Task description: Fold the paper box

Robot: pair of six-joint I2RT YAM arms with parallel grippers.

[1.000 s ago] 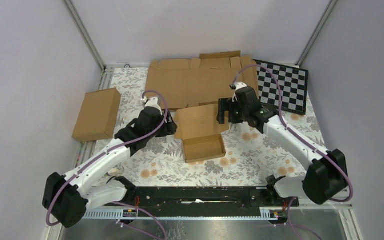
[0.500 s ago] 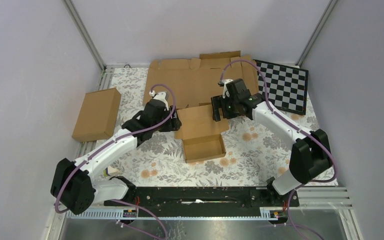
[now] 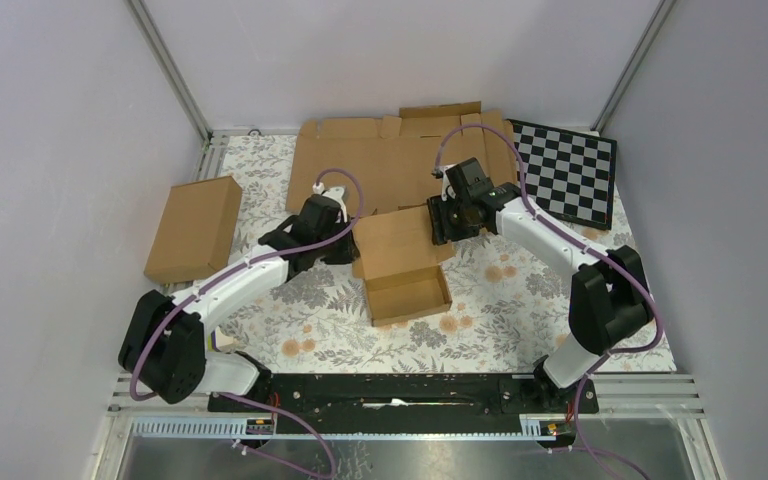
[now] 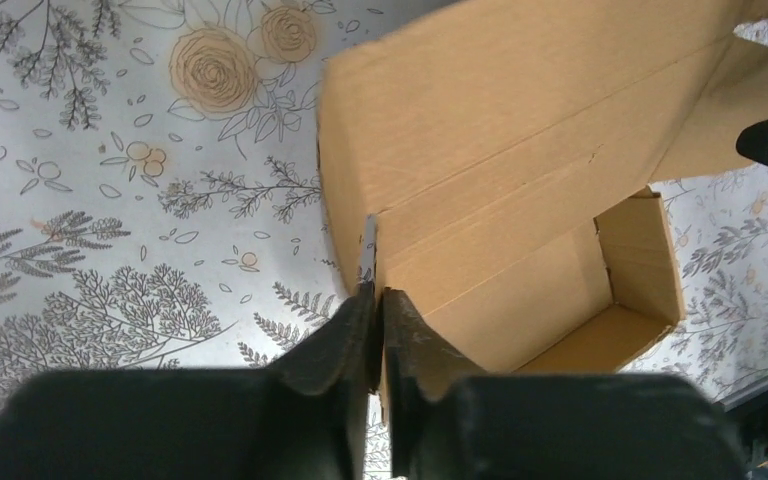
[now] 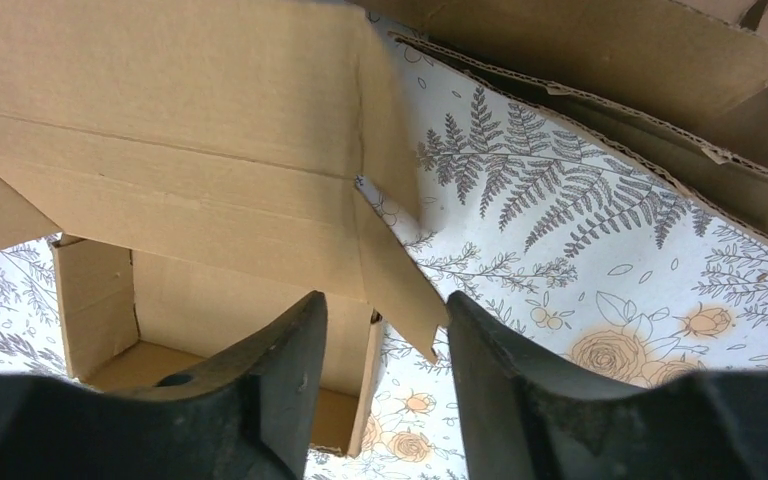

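The paper box sits in the middle of the flowered table. Its tray is already formed and open toward the arms, and its lid is laid back behind it. The step in hand looks like readying the lid's two side flaps so the lid can be closed.

The left gripper is clenched on the box's left side, its fingers pinched on the thin edge of the left flap. The right gripper is released, jaws wide apart, with the right flap hanging between them but not yet touched.

The next move, I judge, calls for the right fingers to close on that flap or push it inward. Both flaps must then stand square to the lid before it swings forward over the tray, and if the two sides go unevenly the light box may twist or slide.

Around it:
- A pile of flat cardboard lies just behind the lid, close enough to crowd the right arm.
- A closed brown box sits well off to the left.
- A checkerboard rests at the far right, out of the way.
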